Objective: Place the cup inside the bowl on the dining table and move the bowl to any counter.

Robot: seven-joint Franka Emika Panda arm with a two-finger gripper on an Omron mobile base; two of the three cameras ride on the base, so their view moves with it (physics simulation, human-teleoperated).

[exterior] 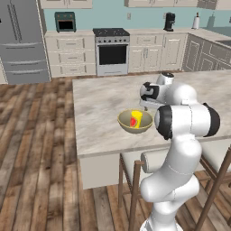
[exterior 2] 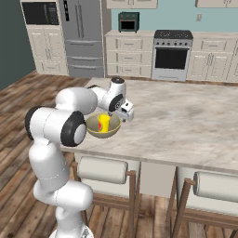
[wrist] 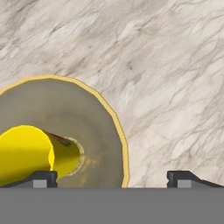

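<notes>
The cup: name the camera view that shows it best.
Left base view: the cup stands whole inside the bowl, red patch visible. The right base view has it clear of the arm; the hand view crops it at the edge.

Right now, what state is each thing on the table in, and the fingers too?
cup: inside the bowl, leaning on its side.
bowl: upright on the dining table, holding the cup.
fingers: spread wide apart over the bowl's rim, holding nothing.
</notes>
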